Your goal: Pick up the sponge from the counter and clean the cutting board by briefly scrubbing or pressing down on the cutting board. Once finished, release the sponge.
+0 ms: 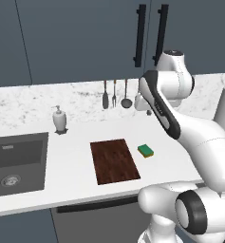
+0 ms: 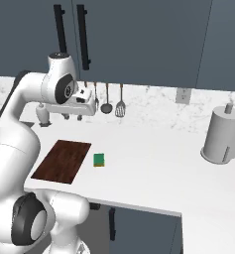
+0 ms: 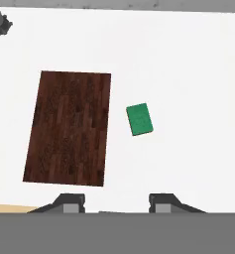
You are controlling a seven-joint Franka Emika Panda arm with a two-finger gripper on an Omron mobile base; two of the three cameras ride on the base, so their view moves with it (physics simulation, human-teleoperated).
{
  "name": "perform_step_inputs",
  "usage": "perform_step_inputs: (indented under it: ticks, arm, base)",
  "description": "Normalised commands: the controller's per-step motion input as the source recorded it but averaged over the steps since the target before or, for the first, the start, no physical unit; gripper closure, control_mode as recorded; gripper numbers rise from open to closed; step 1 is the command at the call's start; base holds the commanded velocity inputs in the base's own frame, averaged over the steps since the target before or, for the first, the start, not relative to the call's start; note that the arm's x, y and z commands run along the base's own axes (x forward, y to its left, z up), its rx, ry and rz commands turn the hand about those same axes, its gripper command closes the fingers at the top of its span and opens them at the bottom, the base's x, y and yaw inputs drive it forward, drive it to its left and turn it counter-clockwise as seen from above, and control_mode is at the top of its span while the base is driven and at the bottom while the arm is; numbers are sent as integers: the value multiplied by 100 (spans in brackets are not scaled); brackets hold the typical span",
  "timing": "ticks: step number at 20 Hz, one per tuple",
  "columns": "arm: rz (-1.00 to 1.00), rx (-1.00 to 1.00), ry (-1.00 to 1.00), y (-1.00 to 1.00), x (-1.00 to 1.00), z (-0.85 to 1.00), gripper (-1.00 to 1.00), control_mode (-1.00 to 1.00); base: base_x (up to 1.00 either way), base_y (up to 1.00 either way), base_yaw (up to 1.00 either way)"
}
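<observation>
The green sponge [image 1: 145, 151] [image 2: 98, 159] [image 3: 139, 119] lies flat on the white counter [image 1: 76, 137], a short gap to the right of the dark reddish-brown cutting board [image 1: 114, 160] [image 2: 62, 160] [image 3: 69, 128]. My gripper [image 2: 72, 117] [image 3: 116, 203] hangs well above the counter, looking straight down on both. Its fingers [image 3: 72, 201] stand wide apart, open, with nothing between them. In the hand view the sponge sits above and slightly right of the gap between the fingertips.
A dark sink [image 1: 14, 161] is set into the counter left of the board, with a soap dispenser [image 1: 60, 118] behind it. Utensils [image 1: 115, 94] hang on the backsplash. A paper towel roll [image 2: 222, 135] stands far right. Cabinets hang overhead.
</observation>
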Motion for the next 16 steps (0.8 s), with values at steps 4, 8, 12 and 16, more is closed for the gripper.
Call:
perform_step_inputs:
  ticks: [4, 8, 12, 16]
  arm:
    - [3, 0, 0, 0, 0, 0, -100, -100]
    - [9, 0, -2, -2, 0, 0, -100, -100]
    - [14, -2, 0, -14, 0, -6, -100, -100]
    - [22, -8, 0, -31, -9, -16, -100, -100]
  base:
    - [0, 0, 0]
    - [0, 0, 0]
    - [0, 0, 0]
    - [0, 0, 0]
